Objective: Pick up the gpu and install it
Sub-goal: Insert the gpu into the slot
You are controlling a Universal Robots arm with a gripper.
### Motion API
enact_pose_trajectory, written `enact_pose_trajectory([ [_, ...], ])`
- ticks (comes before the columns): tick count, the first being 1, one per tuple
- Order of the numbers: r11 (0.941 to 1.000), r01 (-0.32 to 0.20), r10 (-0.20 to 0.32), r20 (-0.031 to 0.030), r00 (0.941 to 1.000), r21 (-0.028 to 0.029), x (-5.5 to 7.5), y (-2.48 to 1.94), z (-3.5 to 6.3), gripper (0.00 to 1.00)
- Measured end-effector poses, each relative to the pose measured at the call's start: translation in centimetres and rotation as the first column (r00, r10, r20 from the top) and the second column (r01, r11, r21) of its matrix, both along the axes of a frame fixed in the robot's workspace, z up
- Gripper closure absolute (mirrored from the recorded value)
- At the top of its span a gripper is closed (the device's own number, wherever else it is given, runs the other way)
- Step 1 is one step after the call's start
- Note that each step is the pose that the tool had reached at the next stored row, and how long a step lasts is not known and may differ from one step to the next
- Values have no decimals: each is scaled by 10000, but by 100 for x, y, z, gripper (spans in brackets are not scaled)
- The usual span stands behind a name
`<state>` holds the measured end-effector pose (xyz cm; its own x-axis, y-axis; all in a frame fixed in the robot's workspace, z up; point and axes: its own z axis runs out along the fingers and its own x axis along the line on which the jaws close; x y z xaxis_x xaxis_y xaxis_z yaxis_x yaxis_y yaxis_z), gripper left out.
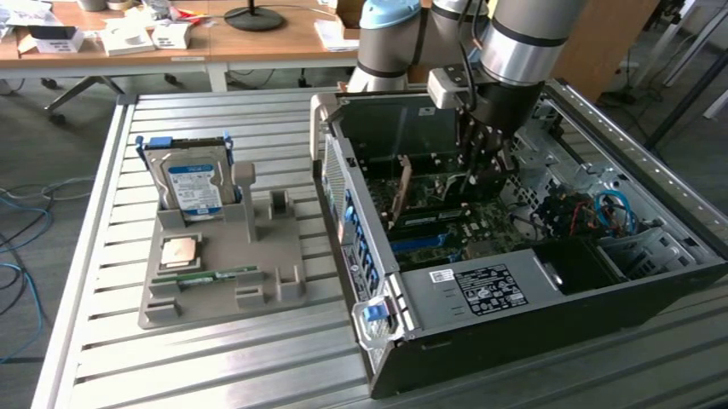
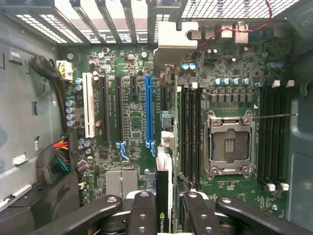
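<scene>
A slatted metal desk (image 1: pixel 228 358) stands in a workshop with a wooden bench behind. A grey tray (image 1: pixel 216 298) with 1 hard drive (image 1: pixel 193 183) sits toward the exterior view's left edge, and an open computer case (image 1: pixel 546 341) toward its right edge. Inside the case, 2 fingers (image 2: pixel 142 215) pinch the gpu (image 2: pixel 163 196), which stands on edge over the motherboard (image 2: pixel 230 88). Its long axis runs parallel to the blue slot (image 2: pixel 148 107) just beside it, and its silvery bracket (image 2: pixel 171 36) points at the case's slotted rear wall.

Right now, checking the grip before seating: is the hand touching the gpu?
Touching. The wrist view shows the gpu edge-on between the fingers of the hand, which press it from both sides.
</scene>
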<state>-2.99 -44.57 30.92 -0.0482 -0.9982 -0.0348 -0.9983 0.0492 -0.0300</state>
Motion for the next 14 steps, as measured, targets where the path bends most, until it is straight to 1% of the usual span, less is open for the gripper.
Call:
enact_pose_trajectory([
  [9,10000,-1,1,0,10000,-2,0,1,-5,74],
  [14,10000,0,0,4,10000,-1,-31,1,-6,74],
])
